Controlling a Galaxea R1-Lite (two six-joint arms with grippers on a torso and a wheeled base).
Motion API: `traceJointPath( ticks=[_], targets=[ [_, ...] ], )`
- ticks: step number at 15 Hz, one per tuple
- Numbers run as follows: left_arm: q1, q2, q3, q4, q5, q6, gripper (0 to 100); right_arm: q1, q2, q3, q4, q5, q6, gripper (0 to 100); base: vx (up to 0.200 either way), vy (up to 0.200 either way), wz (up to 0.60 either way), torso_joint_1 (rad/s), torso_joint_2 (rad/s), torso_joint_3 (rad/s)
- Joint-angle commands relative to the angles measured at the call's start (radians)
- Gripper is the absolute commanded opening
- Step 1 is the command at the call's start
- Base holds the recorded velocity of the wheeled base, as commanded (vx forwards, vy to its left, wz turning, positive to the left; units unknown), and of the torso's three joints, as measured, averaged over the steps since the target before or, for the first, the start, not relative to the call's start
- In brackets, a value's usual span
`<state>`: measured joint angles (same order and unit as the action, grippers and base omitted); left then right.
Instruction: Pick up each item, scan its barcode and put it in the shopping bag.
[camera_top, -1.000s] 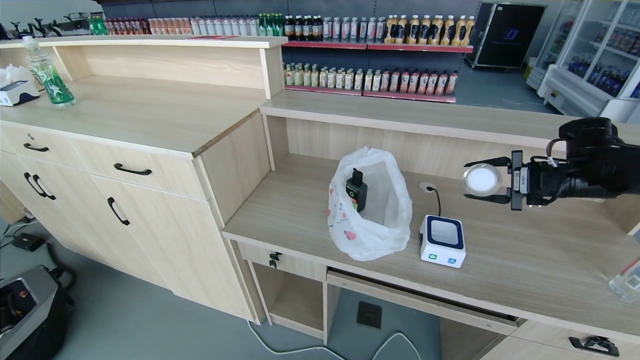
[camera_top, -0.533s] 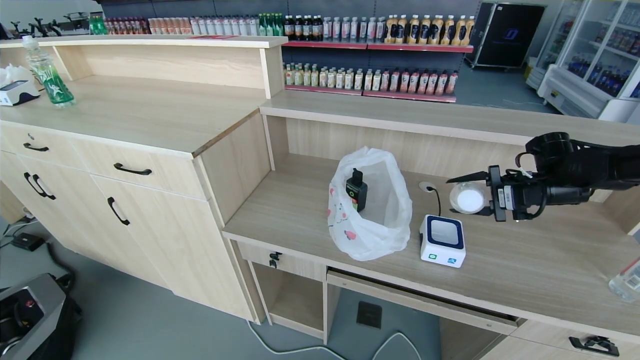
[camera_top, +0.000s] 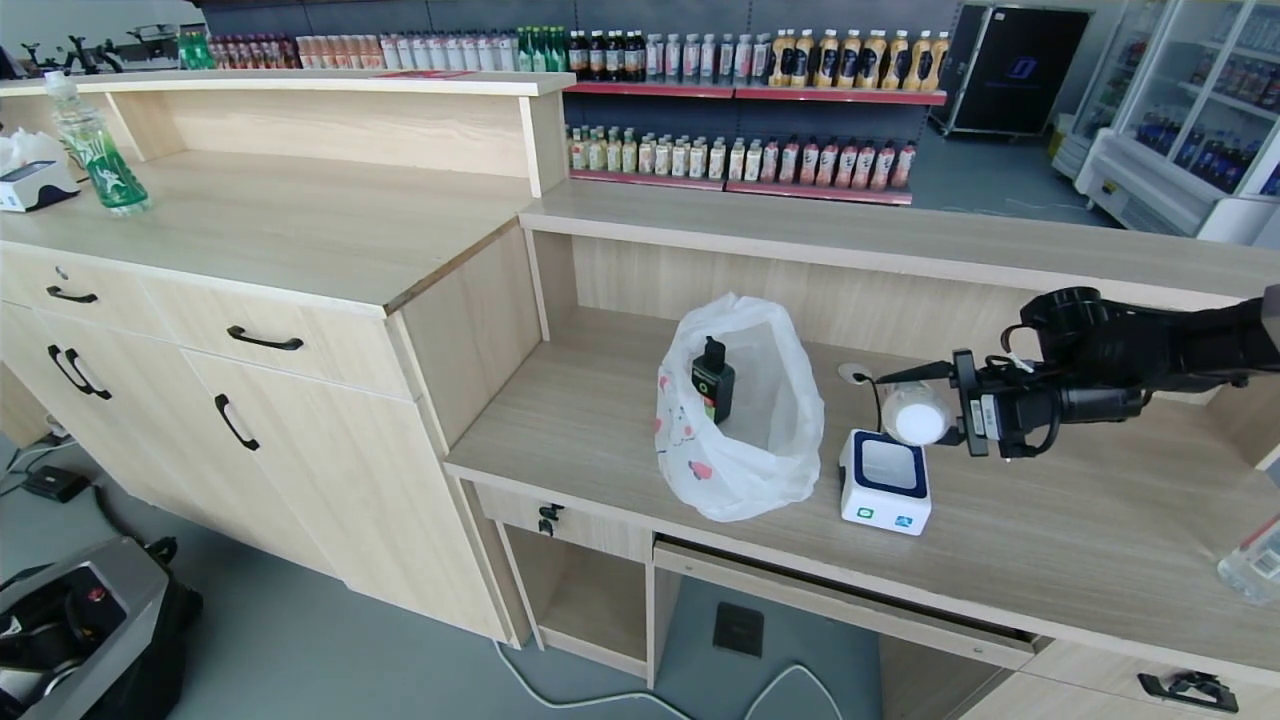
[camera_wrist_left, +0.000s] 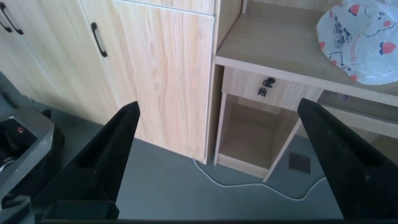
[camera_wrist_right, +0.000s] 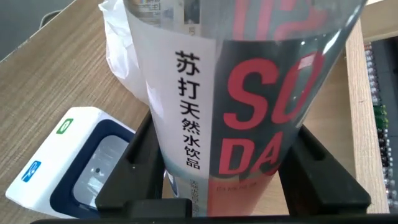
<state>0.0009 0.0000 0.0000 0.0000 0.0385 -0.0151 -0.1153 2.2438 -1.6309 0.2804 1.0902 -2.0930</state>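
Soda bottle (camera_top: 916, 420) within right end effector (camera_top: 897, 410)

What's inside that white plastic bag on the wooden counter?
A black bottle with a green mark stands inside the white plastic shopping bag. Its base and the bag's bottom are hidden by the bag's front wall.

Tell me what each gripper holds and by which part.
The right gripper holds a soda bottle by its labelled body, clamped from both sides. The left gripper is open and holds nothing.
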Motion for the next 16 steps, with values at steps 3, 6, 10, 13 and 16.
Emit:
traceJointPath(
  ticks=[3,6,10,13,16],
  targets=[
    [0.001,0.000,0.000,0.000,0.000,0.000,100,0.009,0.036,-0.003,-0.003,0.000,-0.022,0,0.000,0.000,0.00,0.000,0.00,0.000],
    [0.001,0.000,0.000,0.000,0.000,0.000,100,0.008,0.069,-0.041,-0.004,0.000,-0.048,0,0.000,0.000,0.00,0.000,0.00,0.000],
    [0.001,0.000,0.000,0.000,0.000,0.000,100,0.019,0.108,-0.087,-0.006,0.000,-0.062,0,0.000,0.000,0.00,0.000,0.00,0.000],
    [0.001,0.000,0.000,0.000,0.000,0.000,100,0.023,0.122,-0.106,-0.006,0.000,-0.067,0,0.000,0.000,0.00,0.000,0.00,0.000],
    [0.001,0.000,0.000,0.000,0.000,0.000,100,0.025,0.138,-0.122,-0.006,0.000,-0.067,0,0.000,0.000,0.00,0.000,0.00,0.000]
  ],
)
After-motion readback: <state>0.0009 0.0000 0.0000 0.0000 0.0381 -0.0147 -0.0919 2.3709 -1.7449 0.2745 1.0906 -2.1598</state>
